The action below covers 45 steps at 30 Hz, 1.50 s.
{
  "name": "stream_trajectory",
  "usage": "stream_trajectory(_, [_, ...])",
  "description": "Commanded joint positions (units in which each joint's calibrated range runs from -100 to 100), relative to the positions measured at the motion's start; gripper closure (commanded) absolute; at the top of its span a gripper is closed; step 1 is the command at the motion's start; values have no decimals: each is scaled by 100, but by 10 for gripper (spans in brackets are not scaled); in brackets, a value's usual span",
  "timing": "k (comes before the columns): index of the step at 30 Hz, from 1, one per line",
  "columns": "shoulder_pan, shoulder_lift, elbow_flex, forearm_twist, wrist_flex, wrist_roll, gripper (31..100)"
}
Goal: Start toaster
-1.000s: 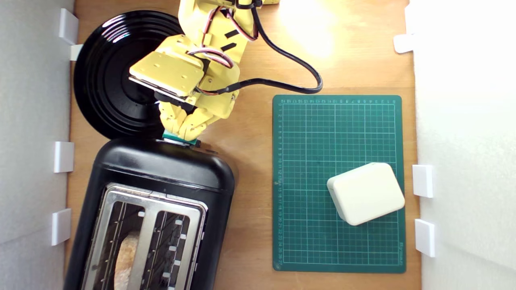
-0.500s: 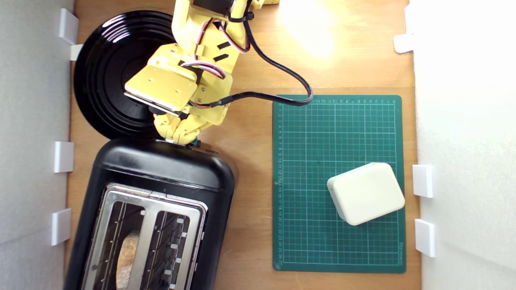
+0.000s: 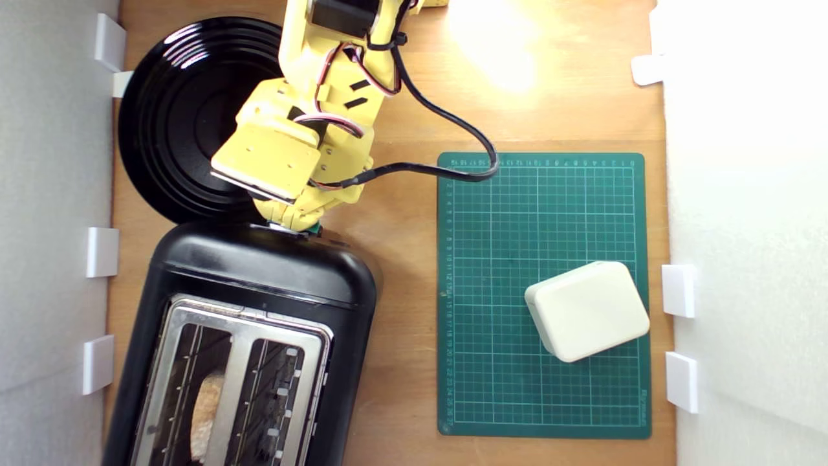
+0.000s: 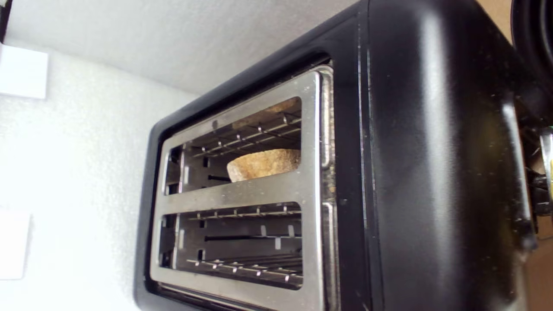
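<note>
— End effector (image 3: 294,223), item one: state?

— Yellow, pointed down at the toaster's (image 3: 259,278) end wall, tips on the teal lever knob (image 3: 314,228), of which only a sliver shows. Whether the jaws are parted or closed cannot be told; the wrist housing hides them in the exterior view, and the wrist view shows only a blurred edge.

— Item two, toaster: location?

— Lower part of the exterior view's left, on the wooden tabletop (image 3: 401,272), set slightly askew. Glossy black body, silver top plate (image 3: 239,382), two wire-grilled slots.

— Contents?

— One slice of bread (image 4: 264,164), low in one slot; in the exterior view that is the slot further to the left. The other slot holds only its wires.

— Neighbouring items?

— Black ribbed plate (image 3: 174,123), just beyond the toaster's lever end, partly under the arm (image 3: 323,77). Green cutting mat (image 3: 543,207) to the exterior view's right, well apart from the toaster. Cream box (image 3: 587,310) on the mat. Black cable (image 3: 453,123) looping from the arm to the mat's corner.
</note>
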<state>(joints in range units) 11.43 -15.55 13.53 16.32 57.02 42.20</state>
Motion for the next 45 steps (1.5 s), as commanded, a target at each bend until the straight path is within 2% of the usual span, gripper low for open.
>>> stream_trajectory(1, [71, -77, 142, -47, -165, 18, 988])
stream_trajectory(13, [71, -19, 514, -56, -182, 18, 988])
stream_trajectory(15, [71, -11, 678, -178, -422, 18, 988])
stream_trajectory(22, [79, -61, 1405, -206, -910, 13, 988])
stream_trajectory(28, [87, 6, 1914, -178, -1210, 13, 988])
stream_trajectory(34, [285, 14, 2650, -122, -1903, 13, 988])
stream_trajectory(45, [301, 406, 3077, -169, -1998, 8, 988])
